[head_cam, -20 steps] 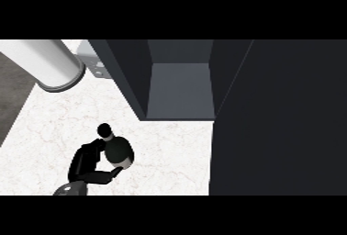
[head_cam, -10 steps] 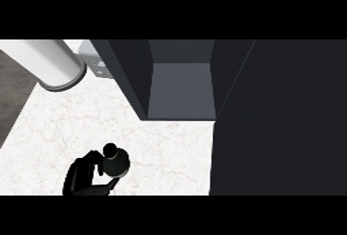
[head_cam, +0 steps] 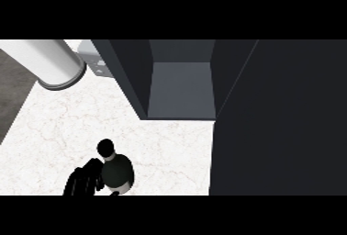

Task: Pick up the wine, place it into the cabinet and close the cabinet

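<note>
The wine bottle [head_cam: 116, 172] is dark with a round black cap, and it shows at the lower edge left of centre over the white marble counter [head_cam: 75, 124]. My left hand [head_cam: 82, 181] is curled round the bottle's left side, half cut off by the lower edge. The dark cabinet [head_cam: 180, 87] stands open farther back, its grey inner floor bare. Its open door [head_cam: 278, 119] fills the right side. My right hand is not visible.
A big white cylinder [head_cam: 51, 62] with a grey end lies at the back left, next to a small grey bracket [head_cam: 95, 62]. A dark floor strip [head_cam: 13, 92] runs along the counter's left edge.
My left hand with the wine bottle has moved down the view, away from the cabinet, toward the lower edge. More of the bottle shows now.
</note>
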Controlling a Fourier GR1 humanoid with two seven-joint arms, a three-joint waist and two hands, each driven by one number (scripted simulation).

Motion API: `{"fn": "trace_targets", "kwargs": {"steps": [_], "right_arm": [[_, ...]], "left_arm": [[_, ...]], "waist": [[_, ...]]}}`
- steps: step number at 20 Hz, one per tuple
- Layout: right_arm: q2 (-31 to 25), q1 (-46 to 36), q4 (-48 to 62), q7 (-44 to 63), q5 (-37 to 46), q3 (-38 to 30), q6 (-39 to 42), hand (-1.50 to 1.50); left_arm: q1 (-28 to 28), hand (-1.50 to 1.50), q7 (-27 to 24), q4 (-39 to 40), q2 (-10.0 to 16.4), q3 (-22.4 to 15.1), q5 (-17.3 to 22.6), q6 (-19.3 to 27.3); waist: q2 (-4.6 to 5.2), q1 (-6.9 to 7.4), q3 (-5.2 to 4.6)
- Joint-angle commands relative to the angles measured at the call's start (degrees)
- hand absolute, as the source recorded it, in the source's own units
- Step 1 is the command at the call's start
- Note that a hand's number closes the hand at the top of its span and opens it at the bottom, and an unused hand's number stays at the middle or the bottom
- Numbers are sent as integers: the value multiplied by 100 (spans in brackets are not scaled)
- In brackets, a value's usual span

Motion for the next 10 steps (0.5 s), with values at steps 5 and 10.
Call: {"fn": "trace_targets", "kwargs": {"steps": [5, 10], "right_arm": [[200, -15, 304, -259, 379, 385, 8, -150], [87, -95, 403, -272, 58, 26, 37, -150]], "left_arm": [[826, 150, 1232, -2417, -245, -951, 529, 639], [924, 150, 2377, -3770, -248, -1089, 795, 1117]], "waist": [[14, -24, -10], [15, -27, -9]]}}
